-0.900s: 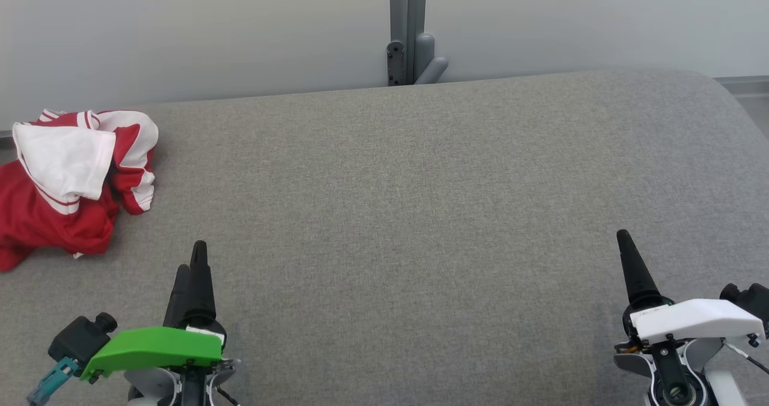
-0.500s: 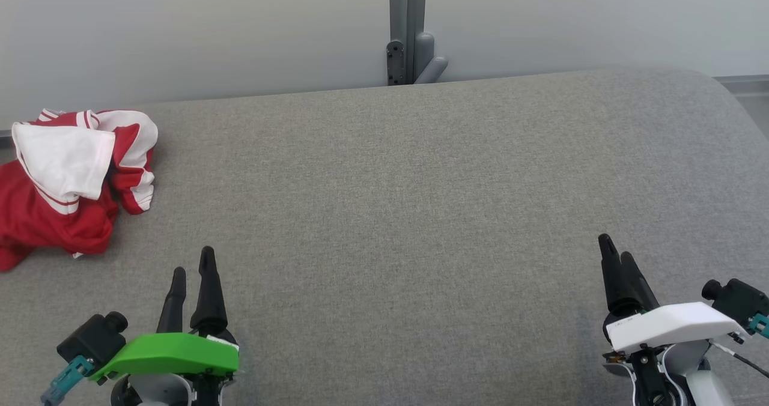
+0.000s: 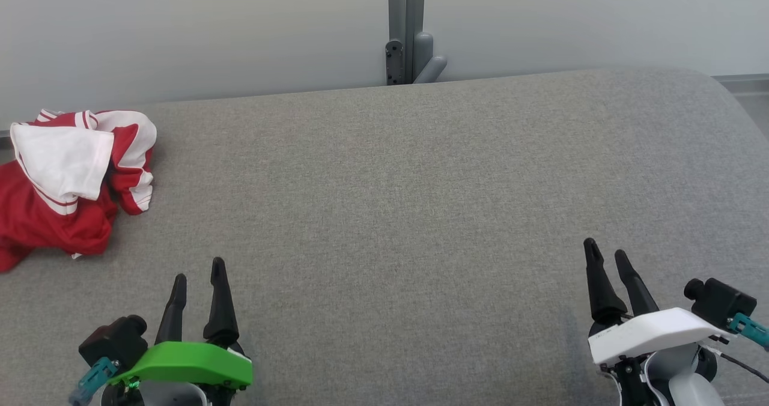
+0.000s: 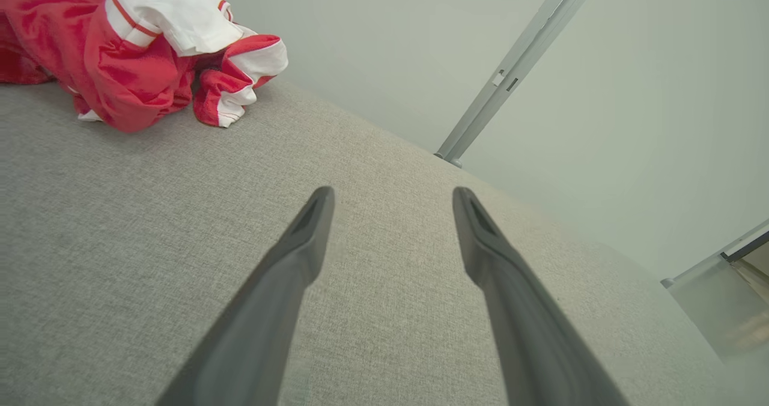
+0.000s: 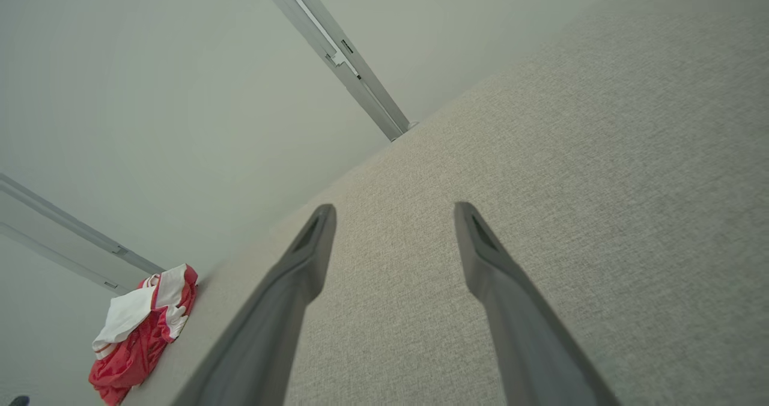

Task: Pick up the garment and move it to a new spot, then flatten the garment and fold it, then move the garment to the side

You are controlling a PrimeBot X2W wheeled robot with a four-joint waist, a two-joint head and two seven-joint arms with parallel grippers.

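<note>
The garment [image 3: 66, 184] is a crumpled red and white piece lying at the far left edge of the grey cloth-covered table [image 3: 390, 202]. It also shows at the top left of the left wrist view as the garment [image 4: 132, 45] and small at the lower left of the right wrist view as the garment [image 5: 141, 328]. My left gripper [image 3: 198, 271], under a green cover, hovers open at the lower left, well short of the garment, with nothing between its fingers [image 4: 300, 256]. My right gripper [image 3: 604, 253], under a white cover, stands open and empty at the lower right.
A grey metal post with a bracket [image 3: 407, 30] rises behind the table's far edge against a pale wall. The table's right end curves away at the far right [image 3: 721, 93]. The wide grey surface stretches between both grippers.
Both grippers have turned at the wrist so their two fingers now show side by side and spread. The left drifted slightly right and down, the right slightly left and down. The garment has not moved.
</note>
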